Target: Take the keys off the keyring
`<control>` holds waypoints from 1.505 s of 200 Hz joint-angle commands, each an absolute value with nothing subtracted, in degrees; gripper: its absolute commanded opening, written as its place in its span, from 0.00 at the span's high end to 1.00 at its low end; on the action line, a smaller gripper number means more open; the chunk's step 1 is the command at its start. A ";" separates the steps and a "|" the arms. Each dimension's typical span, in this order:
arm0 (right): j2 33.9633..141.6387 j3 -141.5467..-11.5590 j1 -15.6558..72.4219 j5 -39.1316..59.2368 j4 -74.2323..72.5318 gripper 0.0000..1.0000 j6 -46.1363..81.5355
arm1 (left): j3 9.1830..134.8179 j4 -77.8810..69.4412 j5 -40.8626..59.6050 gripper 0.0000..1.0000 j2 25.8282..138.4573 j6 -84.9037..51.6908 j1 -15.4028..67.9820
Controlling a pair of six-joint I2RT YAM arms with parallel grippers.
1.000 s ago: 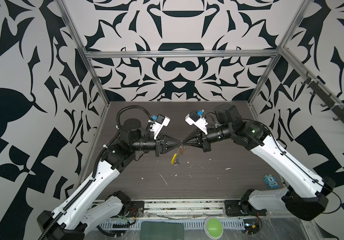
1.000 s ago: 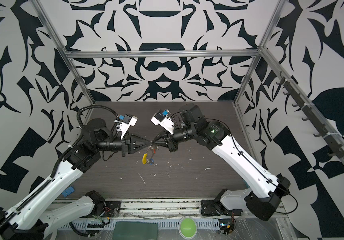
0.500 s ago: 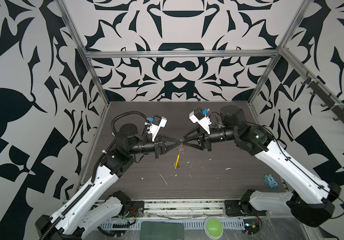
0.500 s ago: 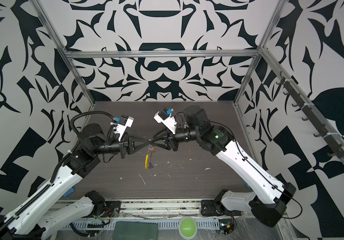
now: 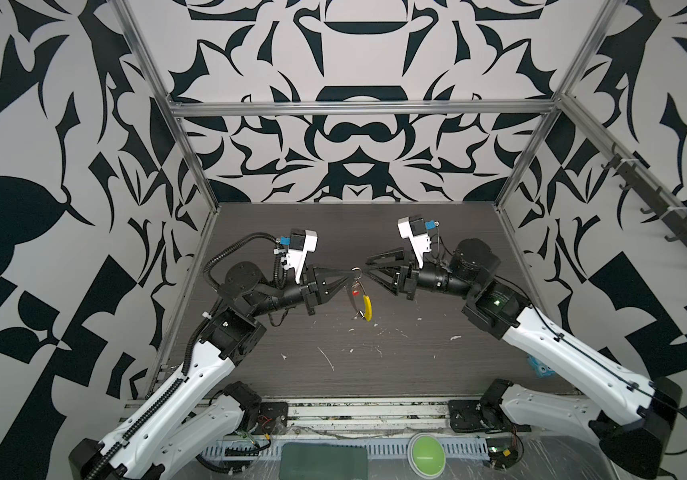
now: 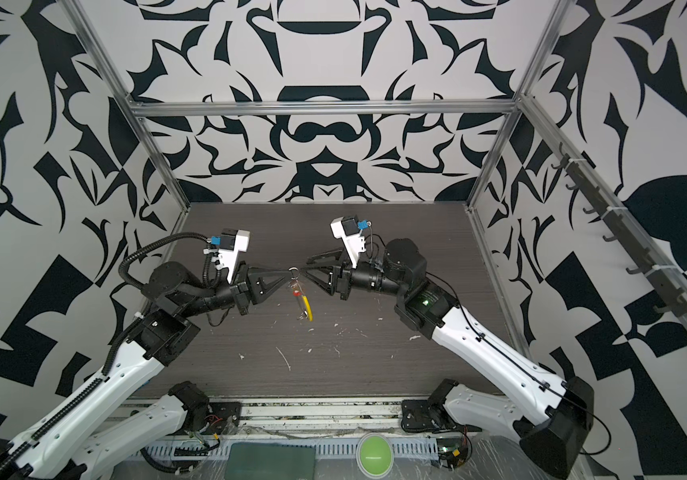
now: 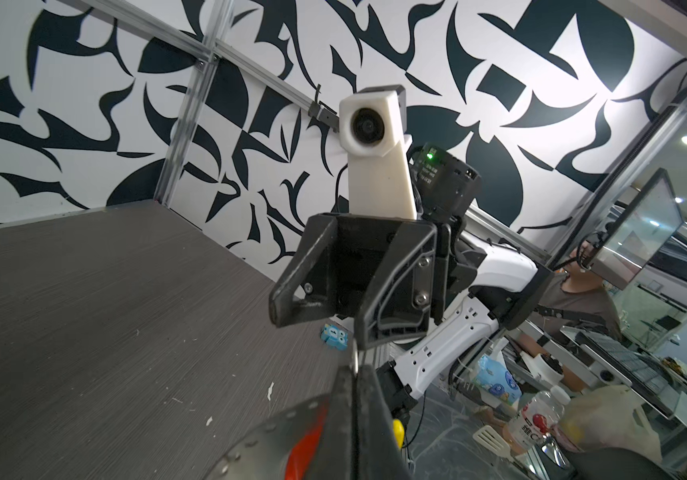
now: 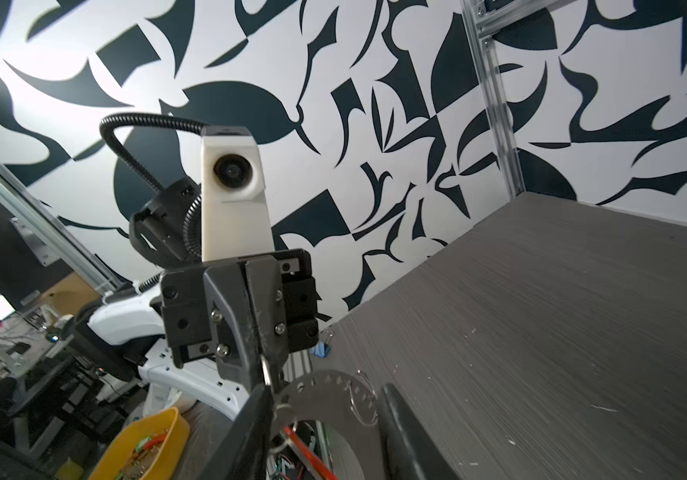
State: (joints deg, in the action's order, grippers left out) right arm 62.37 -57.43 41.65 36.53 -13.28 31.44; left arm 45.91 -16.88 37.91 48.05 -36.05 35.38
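My left gripper (image 5: pixel 352 271) (image 6: pixel 290 271) is shut on the keyring's (image 5: pixel 357 272) thin wire, held up above the table's middle. The rest of the bunch hangs below it: a red-headed key (image 5: pixel 355 292) (image 6: pixel 296 293) and the yellow sleeve (image 5: pixel 369 309) (image 6: pixel 309 309). In the left wrist view the shut fingertips (image 7: pixel 348 382) pinch the wire, with red (image 7: pixel 304 440) and yellow (image 7: pixel 397 428) showing on either side of them. My right gripper (image 5: pixel 367 267) (image 8: pixel 325 411) is open, facing the left one, and its fingers straddle a grey notched arc (image 8: pixel 325 390) of the bunch without gripping it.
A light-blue block (image 5: pixel 539 368) (image 7: pixel 334 336) lies at the table's right edge. White scraps (image 5: pixel 327 359) dot the dark tabletop. A blue clip (image 8: pixel 321 351) lies near the table's left edge. A green round button (image 5: pixel 427 453) and the arm bases sit along the front rail.
My right gripper, shut at the ring a second ago, has opened and let go. The bunch now hangs from my left gripper alone and has swung a little.
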 commanded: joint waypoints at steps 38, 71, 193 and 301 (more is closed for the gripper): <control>63.43 -55.29 41.83 39.35 -33.94 0.56 42.23 | 44.22 -23.27 35.52 1.00 46.58 -37.40 35.51; 64.40 -55.29 41.92 40.90 -35.06 0.58 43.63 | 43.79 -23.81 34.92 1.00 46.54 -37.40 35.51; 64.84 -56.16 42.85 41.35 -29.87 0.71 41.10 | 43.62 -24.15 34.20 1.00 45.79 -37.27 35.55; 66.56 -56.70 43.05 45.11 -33.11 1.00 43.33 | 43.59 -25.57 36.62 0.94 46.34 -37.97 35.51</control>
State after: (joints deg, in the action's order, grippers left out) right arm 66.70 -55.09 42.83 43.31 -29.85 42.94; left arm 43.68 -21.74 34.41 46.74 -37.74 35.29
